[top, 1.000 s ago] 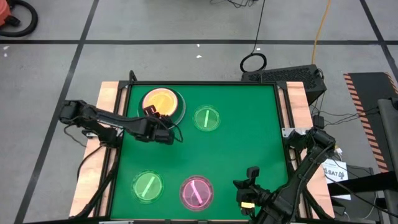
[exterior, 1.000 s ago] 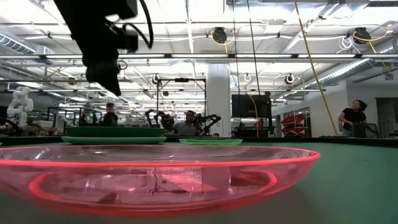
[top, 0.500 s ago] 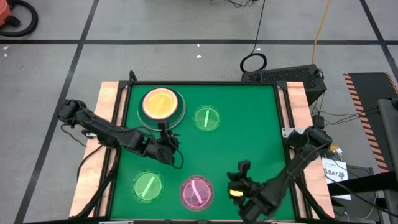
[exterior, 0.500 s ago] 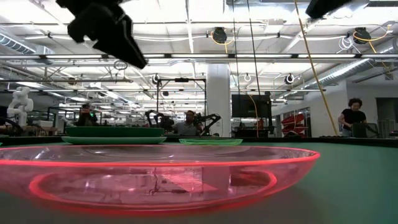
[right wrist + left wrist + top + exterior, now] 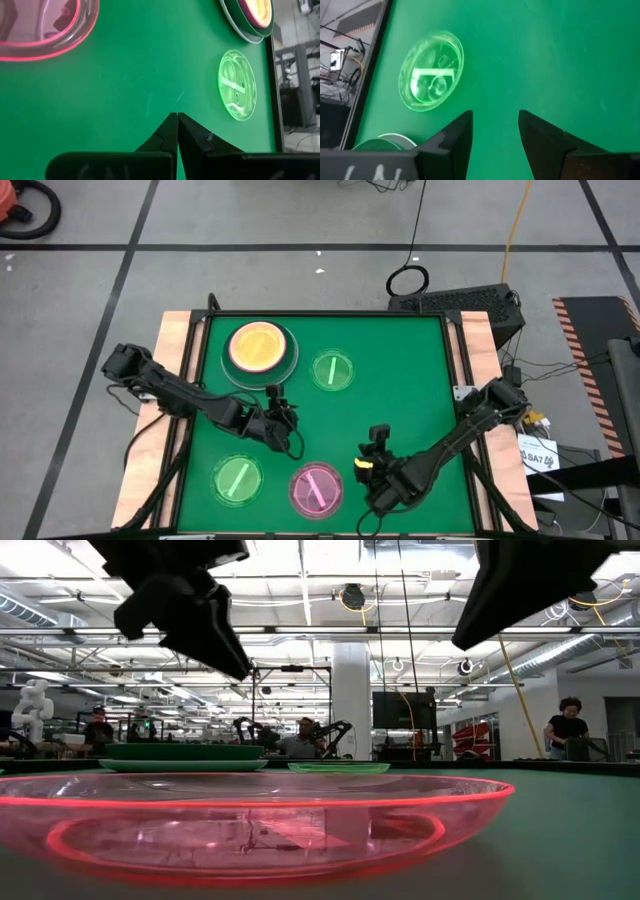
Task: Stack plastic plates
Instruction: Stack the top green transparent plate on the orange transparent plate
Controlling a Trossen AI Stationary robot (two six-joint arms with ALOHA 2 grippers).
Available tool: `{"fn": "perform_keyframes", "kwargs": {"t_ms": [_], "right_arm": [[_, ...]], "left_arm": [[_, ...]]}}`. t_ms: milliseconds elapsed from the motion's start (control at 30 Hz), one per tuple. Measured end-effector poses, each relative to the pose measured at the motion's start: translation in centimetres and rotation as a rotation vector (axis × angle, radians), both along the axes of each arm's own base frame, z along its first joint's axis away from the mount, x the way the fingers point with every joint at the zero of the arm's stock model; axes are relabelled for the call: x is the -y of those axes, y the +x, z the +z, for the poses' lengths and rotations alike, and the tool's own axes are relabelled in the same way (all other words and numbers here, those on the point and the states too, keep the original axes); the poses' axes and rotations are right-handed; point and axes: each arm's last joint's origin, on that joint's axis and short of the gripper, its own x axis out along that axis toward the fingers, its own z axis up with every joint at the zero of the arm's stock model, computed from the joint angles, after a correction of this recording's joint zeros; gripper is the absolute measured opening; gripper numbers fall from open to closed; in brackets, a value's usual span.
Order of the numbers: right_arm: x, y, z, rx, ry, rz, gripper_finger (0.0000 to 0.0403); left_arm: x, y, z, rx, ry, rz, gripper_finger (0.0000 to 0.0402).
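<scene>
Meanwhile, the left gripper (image 5: 277, 402), fingers apart and empty, has retreated from the stacked plates (image 5: 259, 349) toward mid-table; the right gripper (image 5: 377, 442), clenched empty, has advanced inward.

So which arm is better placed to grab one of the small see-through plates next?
Probably the left. The left gripper is open and empty, hanging between both small green plates. The right gripper is shut, beside the pink plate.

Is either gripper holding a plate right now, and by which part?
Nothing is held. The left gripper is open and empty; the right gripper is shut on nothing.
</scene>
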Motion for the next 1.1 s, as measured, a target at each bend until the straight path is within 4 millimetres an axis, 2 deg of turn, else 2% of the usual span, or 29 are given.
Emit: {"fn": "perform_keyframes", "kwargs": {"t_ms": [200, 367, 700, 900, 1100], "right_arm": [[0.9, -0.1, -1.6, -0.020, -0.021, -0.003, 0.0004], [2.0, 0.1, -2.9, -0.046, -0.014, -0.018, 0.0004], [3.5, 0.3, -5.4, -0.037, 0.044, -0.009, 0.0004], [4.6, 0.5, -5.5, 0.028, 0.104, 0.036, 0.0004], [6.7, -0.1, -5.6, 0.137, 0.134, 0.072, 0.0004]], "left_arm": [[0.3, 0.9, -1.0, -0.001, 0.017, -0.035, 0.0166], [0.6, 1.4, -0.8, 0.039, 0.020, -0.071, 0.0166], [-0.2, 2.3, -1.3, 0.026, -0.033, -0.113, 0.0166], [-0.3, 2.7, -1.8, 0.030, -0.048, -0.105, 0.0166], [0.7, 2.5, -1.6, 0.059, -0.078, -0.113, 0.0166]]}}
